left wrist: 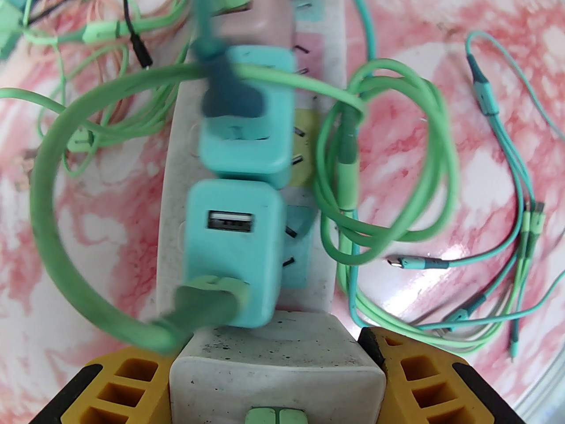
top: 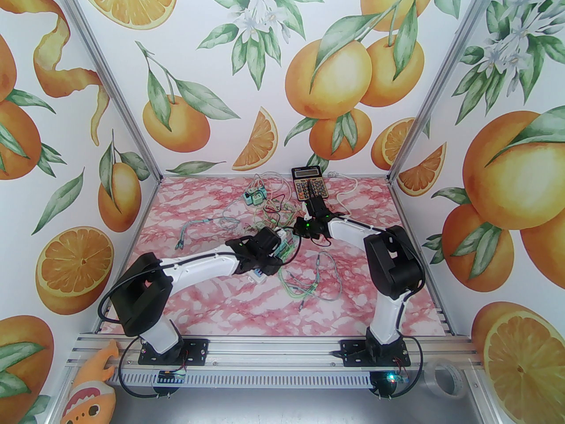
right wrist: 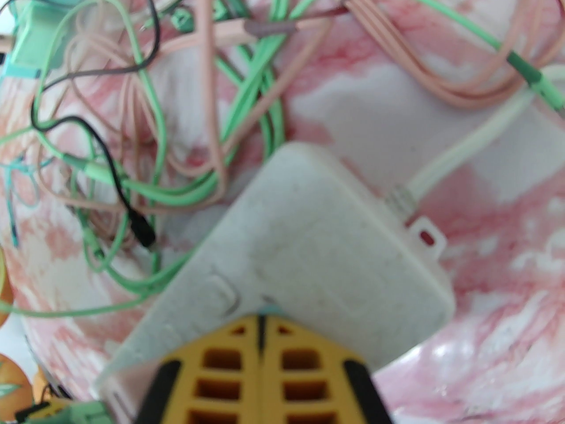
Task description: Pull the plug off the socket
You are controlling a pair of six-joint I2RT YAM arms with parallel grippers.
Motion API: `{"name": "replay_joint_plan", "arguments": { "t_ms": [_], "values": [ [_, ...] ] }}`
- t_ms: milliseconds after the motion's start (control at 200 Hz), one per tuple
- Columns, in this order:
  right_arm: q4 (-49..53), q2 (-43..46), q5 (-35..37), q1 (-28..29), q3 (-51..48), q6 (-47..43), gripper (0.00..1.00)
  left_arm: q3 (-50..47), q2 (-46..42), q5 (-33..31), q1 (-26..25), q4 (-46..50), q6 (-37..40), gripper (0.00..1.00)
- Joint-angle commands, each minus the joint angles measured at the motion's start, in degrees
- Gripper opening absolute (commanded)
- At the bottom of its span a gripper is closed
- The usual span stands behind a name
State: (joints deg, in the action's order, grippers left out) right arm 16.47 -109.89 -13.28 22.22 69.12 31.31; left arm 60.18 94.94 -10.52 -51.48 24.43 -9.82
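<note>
The socket is a white power strip [left wrist: 247, 360] lying lengthwise in the left wrist view. My left gripper [left wrist: 273, 356] is shut on a white plug towards its near end, one yellow finger [left wrist: 419, 369] on each side. Two teal plugs sit in the strip, the nearer one [left wrist: 234, 254] with an empty USB port and a green cable, the farther one [left wrist: 247, 117] with a dark cable. A pink plug [left wrist: 260, 16] stands beyond them. In the right wrist view my right gripper [right wrist: 262, 325] is shut, its tips over the strip's other end [right wrist: 318, 245] near the white cord [right wrist: 463, 157].
Loose green, teal and pink cables [left wrist: 397, 192] tangle on the pink marbled table on both sides of the strip. A calculator [top: 309, 183] lies at the back, with loose teal plugs [top: 255, 196] to its left. Printed walls enclose the table on three sides.
</note>
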Motion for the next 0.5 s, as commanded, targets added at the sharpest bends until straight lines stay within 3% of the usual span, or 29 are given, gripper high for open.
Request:
{"name": "replay_joint_plan", "arguments": {
  "t_ms": [0,115,215,495],
  "values": [
    [7.38,-2.57,6.51,0.06,-1.70,-1.93,0.00,0.05,-4.42,-5.14,-1.15,-1.13,0.96,0.34],
    [7.50,-2.64,6.60,0.04,-2.04,-2.24,0.00,-0.86,-6.26,-6.79,-1.48,-2.15,-0.12,0.34],
    [7.57,-2.58,6.93,0.03,-2.28,-2.47,0.00,-1.90,-7.79,-4.30,-0.44,-3.52,-1.59,0.34],
    [7.64,-0.79,6.65,0.02,-1.97,-2.68,0.00,-1.12,-11.69,-2.73,2.98,1.68,-3.54,0.35]
  ]
}}
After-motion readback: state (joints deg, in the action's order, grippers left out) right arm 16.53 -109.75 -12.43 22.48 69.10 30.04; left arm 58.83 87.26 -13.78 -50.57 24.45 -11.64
